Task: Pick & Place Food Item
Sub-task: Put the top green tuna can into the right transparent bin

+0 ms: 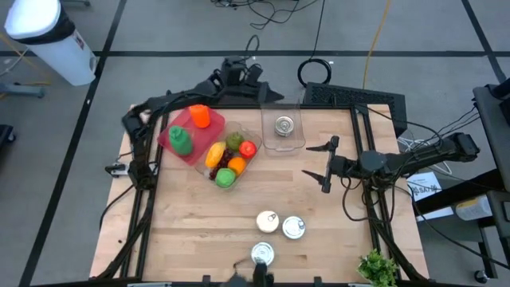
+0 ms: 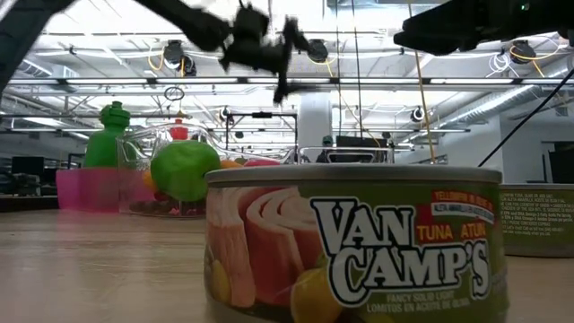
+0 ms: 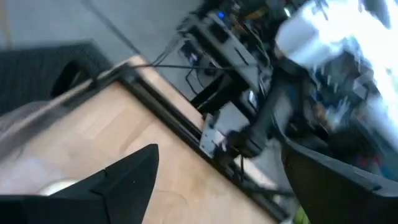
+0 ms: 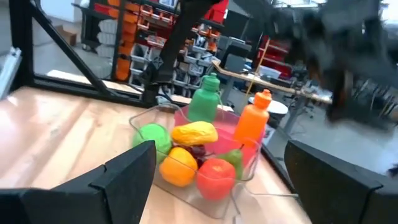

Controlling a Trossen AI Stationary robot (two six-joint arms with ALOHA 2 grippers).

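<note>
Looking straight down: shows the left gripper (image 1: 263, 86) poised above the far edge of the wooden table (image 1: 191, 231), just beside a clear tray (image 1: 296, 145) with one tuna can (image 1: 284, 125) upright inside. Shows the right gripper (image 1: 325, 163) near the right edge, fingers spread wide with nothing between them, pointing toward the middle of the board. Places a clear bin (image 1: 209, 169) of toy fruit left of the tray, touching a pink bin (image 1: 165, 137) with a green bottle (image 1: 182, 141) and an orange bottle (image 1: 199, 115). Leaves bare wood between the bins and three more cans (image 1: 268, 222) grouped near the front edge, well apart from both grippers. Catches a green plant (image 1: 378, 267) at the front right corner.

Looking level across the tabletop: fills the foreground with one of the front cans, label facing the lens, another at the right margin. Sets the fruit bin and green bottle far behind on the left, dark arms high overhead, open air beneath them.

Looking from the left wrist: frames two dark fingers (image 3: 124, 180) held far apart, gripping nothing, above light wood running to a black rail at the table's edge; beyond that, blurred equipment, not readable.

Looking from the right wrist: shows both fingers (image 4: 124, 174) parted and empty, aimed across clear wood at the fruit bin and the two bottles behind it.
</note>
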